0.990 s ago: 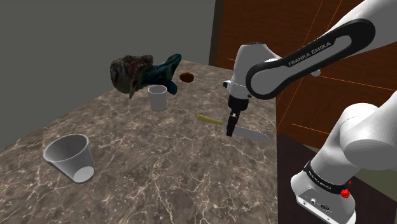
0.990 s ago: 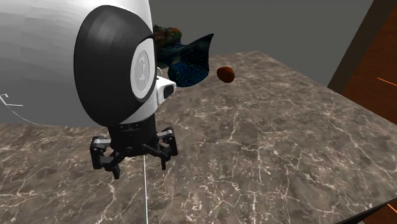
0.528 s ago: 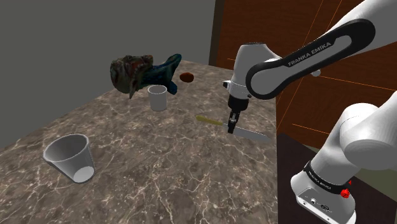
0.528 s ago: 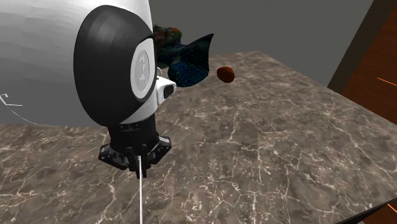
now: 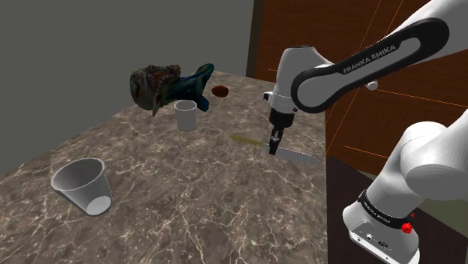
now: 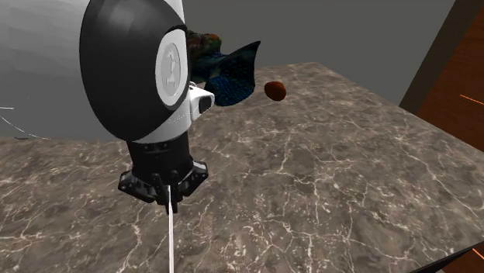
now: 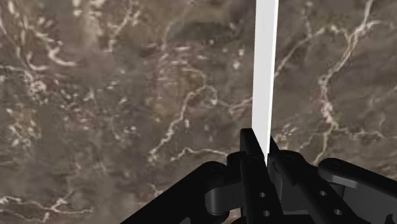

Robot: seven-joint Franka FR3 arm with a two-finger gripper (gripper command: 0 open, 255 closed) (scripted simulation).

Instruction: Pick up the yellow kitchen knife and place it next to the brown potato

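As the gripper (image 5: 274, 148) clasps one knife (image 5: 300, 157), one potato (image 5: 220, 91) and two cups (image 5: 185, 115) (image 5: 81, 185) sit apart.

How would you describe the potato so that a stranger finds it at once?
Look at the marble table and go to its far corner by the brown wall. The potato lies there, next to the dark crumpled lump and beyond the upright white cup. It alone is small, round and reddish-brown.

two cups (image 5: 81, 186) (image 5: 185, 115), one knife (image 5: 300, 157), one potato (image 5: 220, 91)
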